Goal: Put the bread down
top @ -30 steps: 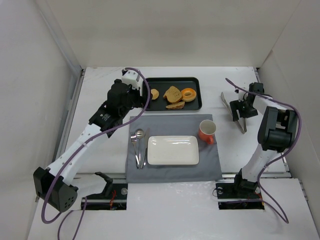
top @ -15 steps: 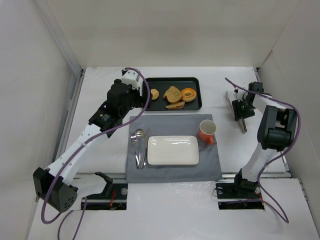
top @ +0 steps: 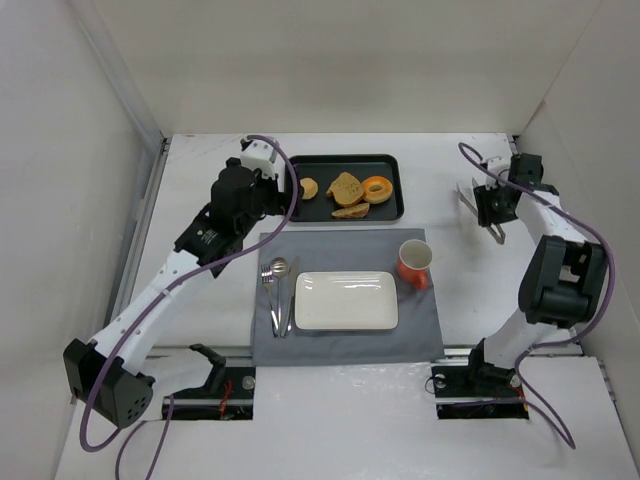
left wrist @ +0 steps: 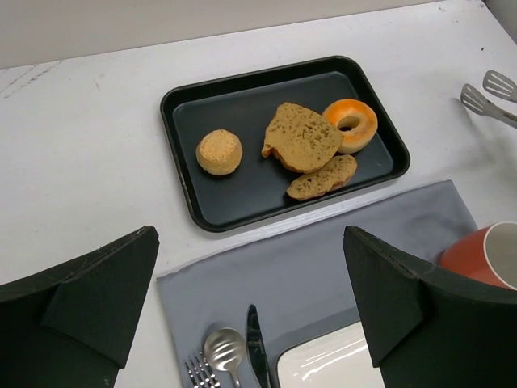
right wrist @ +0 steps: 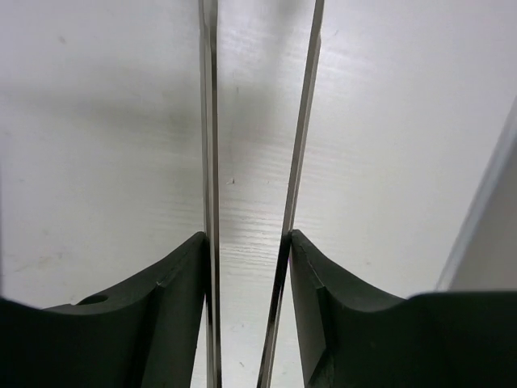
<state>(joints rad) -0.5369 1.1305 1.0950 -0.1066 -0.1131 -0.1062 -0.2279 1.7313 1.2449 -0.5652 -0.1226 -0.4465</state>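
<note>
Surveying the top view, the student asked: which edges limited the arms, and where was there open room?

Tutor: White walls rose along the left, top and right of the frame, enclosing the table (top: 470,290). A grey placemat (top: 345,250) filled the centre. It carried a white plate (top: 346,300), cutlery (top: 278,290) to the plate's left, and an orange cup (top: 414,261) at its upper right corner. Bare table lay left of the black tray (top: 320,165), and a strip occupied by the right gripper and the tongs separated the tray's right rim from the right wall.

Student: Where did the bread lie relative to the grippers?

Tutor: The pieces lay in the tray, at upper centre. The larger bread slice (left wrist: 300,136) rested against the donut (left wrist: 351,123), with the half-slice (left wrist: 323,176) just below it and a bun (left wrist: 219,151) apart to the left. The left gripper (top: 280,188) hung just beside the tray's left rim, its jaws spread wide and grasping nothing. The right gripper (right wrist: 246,242) stood at upper right, well apart from the bread. Its fingers (right wrist: 186,267) were clenched on the two metal arms of the tongs (right wrist: 208,121). In the left wrist view, only the tongs' tips showed, at the upper right edge beyond the tray.
</note>
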